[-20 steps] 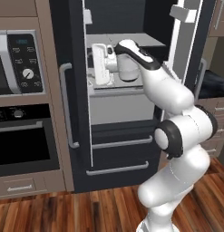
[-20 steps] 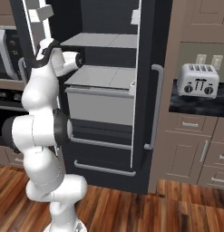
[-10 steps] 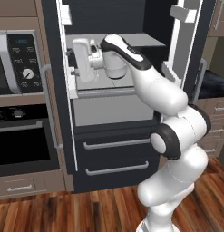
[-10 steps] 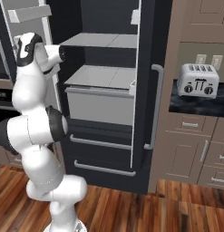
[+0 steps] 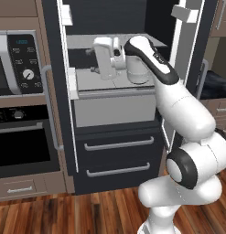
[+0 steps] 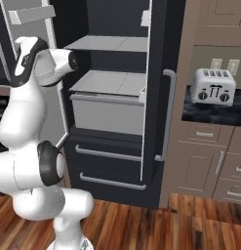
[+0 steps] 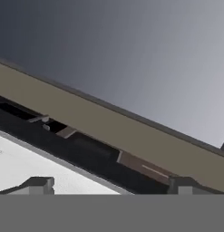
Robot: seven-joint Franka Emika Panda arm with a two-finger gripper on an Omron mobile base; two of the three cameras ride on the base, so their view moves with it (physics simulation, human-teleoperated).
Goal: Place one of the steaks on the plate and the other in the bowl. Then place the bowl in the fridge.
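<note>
The claw [image 5: 94, 61], spread and empty, sits in front of the open fridge [image 5: 110, 114], short of its pale shelf [image 5: 114, 82]; door at three o'clock.

The fridge [image 5: 114, 151] is standing tall and dark charcoal, both doors swinging wide open, pale grey shelves showing inside, two drawers sitting shut at six o'clock.

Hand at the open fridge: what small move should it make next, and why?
Probably draw the hand back, away from the fridge opening. Its fingers stand wide apart with nothing between them, and it hovers in front of the open fridge, so there seems to be nothing for it to grip here.
</note>
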